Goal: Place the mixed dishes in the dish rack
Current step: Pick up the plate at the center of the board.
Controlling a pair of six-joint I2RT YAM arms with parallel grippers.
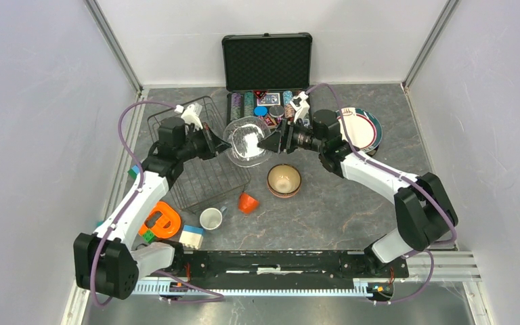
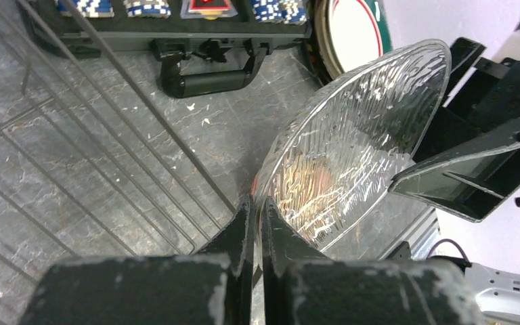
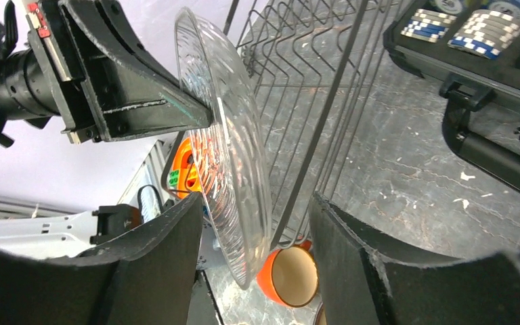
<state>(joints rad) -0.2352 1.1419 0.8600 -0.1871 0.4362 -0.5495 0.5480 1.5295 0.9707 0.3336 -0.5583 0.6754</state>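
Observation:
A clear ribbed glass plate [image 1: 246,142] is held roughly flat above the table, just right of the black wire dish rack [image 1: 200,162]. My left gripper [image 1: 221,144] is shut on its rim; in the left wrist view the fingers [image 2: 256,211] pinch the plate [image 2: 352,142]. My right gripper [image 1: 271,142] is open, its jaws on either side of the plate's far edge [image 3: 227,135] without touching it. A tan bowl [image 1: 284,181], an orange cup [image 1: 247,202], a white cup [image 1: 210,218] and stacked plates [image 1: 360,130] rest on the table.
An open black case of poker chips [image 1: 266,74] stands at the back. An orange ring toy [image 1: 161,221] and a white-and-blue block [image 1: 191,237] lie near the front left. The rack's wires [image 3: 311,81] are close behind the plate.

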